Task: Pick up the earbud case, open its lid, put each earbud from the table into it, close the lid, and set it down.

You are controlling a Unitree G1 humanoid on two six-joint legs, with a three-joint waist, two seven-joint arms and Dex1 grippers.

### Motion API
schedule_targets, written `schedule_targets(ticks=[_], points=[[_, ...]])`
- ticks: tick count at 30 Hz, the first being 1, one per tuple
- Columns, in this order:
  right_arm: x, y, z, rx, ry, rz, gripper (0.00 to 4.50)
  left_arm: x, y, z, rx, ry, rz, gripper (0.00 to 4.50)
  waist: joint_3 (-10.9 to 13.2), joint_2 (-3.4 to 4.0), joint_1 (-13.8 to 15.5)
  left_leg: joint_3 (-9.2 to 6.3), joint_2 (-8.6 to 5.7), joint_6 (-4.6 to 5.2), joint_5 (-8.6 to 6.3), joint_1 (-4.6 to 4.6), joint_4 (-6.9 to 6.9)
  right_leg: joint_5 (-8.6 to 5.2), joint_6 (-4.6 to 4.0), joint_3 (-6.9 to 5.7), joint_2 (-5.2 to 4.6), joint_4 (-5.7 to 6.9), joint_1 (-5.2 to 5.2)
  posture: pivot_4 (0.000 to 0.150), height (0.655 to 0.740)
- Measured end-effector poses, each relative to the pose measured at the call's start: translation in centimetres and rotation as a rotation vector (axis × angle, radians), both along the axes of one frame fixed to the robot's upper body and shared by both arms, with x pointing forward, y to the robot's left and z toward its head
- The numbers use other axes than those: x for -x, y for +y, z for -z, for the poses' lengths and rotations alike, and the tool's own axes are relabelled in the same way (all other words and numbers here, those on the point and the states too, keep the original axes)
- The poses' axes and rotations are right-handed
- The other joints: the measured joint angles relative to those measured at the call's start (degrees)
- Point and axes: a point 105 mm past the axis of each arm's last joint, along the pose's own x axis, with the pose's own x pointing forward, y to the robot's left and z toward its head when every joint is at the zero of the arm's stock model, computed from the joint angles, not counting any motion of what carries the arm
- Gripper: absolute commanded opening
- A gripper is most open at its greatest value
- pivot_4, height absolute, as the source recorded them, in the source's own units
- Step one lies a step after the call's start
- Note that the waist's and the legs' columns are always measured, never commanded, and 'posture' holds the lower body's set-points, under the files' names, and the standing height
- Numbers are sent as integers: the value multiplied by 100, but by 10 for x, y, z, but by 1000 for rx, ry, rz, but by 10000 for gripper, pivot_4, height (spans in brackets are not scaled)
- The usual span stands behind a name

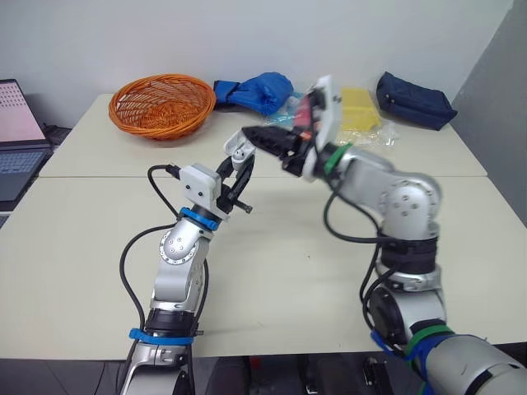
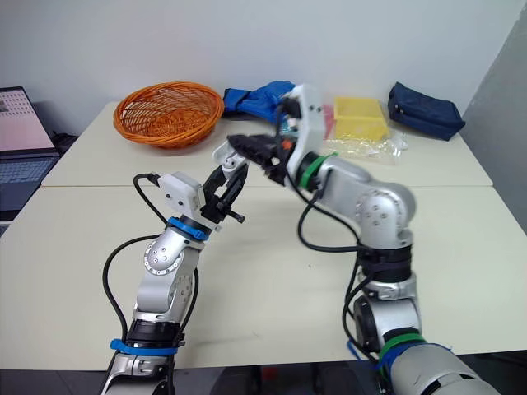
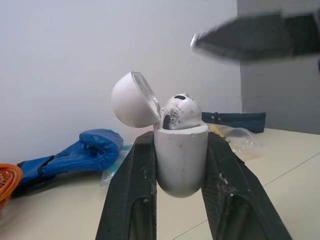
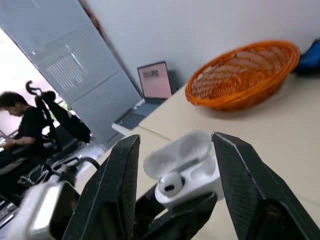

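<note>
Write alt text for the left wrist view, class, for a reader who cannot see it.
The left hand clamps a white earbud case upright between black fingers, lid hinged open, one earbud seated inside. A blue glove and a navy pouch lie on the table behind.

Earbud case [image 3: 181, 165]: small, white, smooth, with a rounded bottom and grey scuffs near the rim. It is held upright above the table, its body pinched on both sides between the two black fingers of the left gripper [image 3: 180, 139], with the rounded bottom hanging free between them.

Lid [image 3: 131, 100]: white dome, swung open on its hinge and tilted back to one side of the case mouth.

Earbud [image 3: 179, 111]: white with dark mesh patches. It sits in the open case, its head standing proud of the rim.
</note>
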Motion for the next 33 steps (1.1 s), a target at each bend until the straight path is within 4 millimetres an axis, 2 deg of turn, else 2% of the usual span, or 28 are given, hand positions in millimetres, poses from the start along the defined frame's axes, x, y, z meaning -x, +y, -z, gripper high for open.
schedule_targets(ticks=[4, 5, 7, 10, 11, 12, 14, 16, 22, 27, 33], points=[[4, -21, -18, -5, -61, 1, 23537, 0, 2, 1, 1, 4, -4, 7853, 0, 0, -2, -2, 3, 0, 0, 1, -7, 0, 0, 5, 2, -4, 0, 1500, 7400], [4, -24, -17, 22, -71, 4, 23537, 0, 2, 1, 1, 4, 0, 7853, 0, 0, -3, -3, 3, 0, 0, 1, -7, 0, -1, 6, 3, -4, 0, 1500, 7400], [-6, -53, -7, 156, -98, 99, 23537, 1, 0, 2, -2, 7, 14, 7853, -1, -1, 18, -5, -1, 0, 0, 0, -7, -1, 0, 2, -2, -12, 5, 1500, 7400], [-35, -121, 34, 394, -70, 350, 23537, 3, 8, 7, -6, 24, 5, 7853, -2, -3, 46, -3, -7, 1, -1, 0, -8, 4, 7, 2, -13, -48, 20, 1500, 7400], [-47, -151, 61, 493, -37, 451, 23537, 5, 9, 8, -8, 32, 7, 7853, -3, -4, 38, 2, -7, 1, -1, 0, -12, 9, 15, 3, -13, -65, 25, 1500, 7400], [-54, -172, 85, 565, 3, 521, 23537, 7, 11, 10, -9, 34, 7, 7853, -3, -4, 23, 14, -8, 5, -3, 0, -12, 10, 17, 5, -14, -65, 21, 1500, 7400], [-60, -197, 131, 676, 76, 596, 23537, 8, 11, 12, -9, 44, 12, 7853, 0, -1, -16, 32, -9, 11, -7, -2, -12, 12, 20, 17, -13, -63, 8, 1500, 7400], [-64, -203, 156, 712, 107, 625, 23537, 9, 8, 11, -9, 46, 24, 7853, 2, 3, -79, 35, -1, 12, -7, 0, -14, 13, 21, 25, -3, -57, 3, 1500, 7400], [-70, -208, 179, 741, 125, 681, 23537, 11, 6, 7, -14, 37, 30, 7853, 2, 3, -58, 17, 5, 11, -7, 4, -21, 13, 18, 19, 10, -55, 7, 1500, 7400], [-66, -220, 190, 746, 197, 724, 23537, 10, 10, 7, -19, 43, 16, 7853, 2, 3, -1, 29, -5, 11, -7, 2, -18, 13, 21, 18, -4, -58, 9, 1500, 7400], [-55, -223, 195, 737, 232, 764, 23537, 10, 12, 9, -14, 54, 5, 7853, 2, 3, 8, 24, -2, 11, -7, 4, -19, 13, 21, 15, -4, -57, 11, 1500, 7400]])
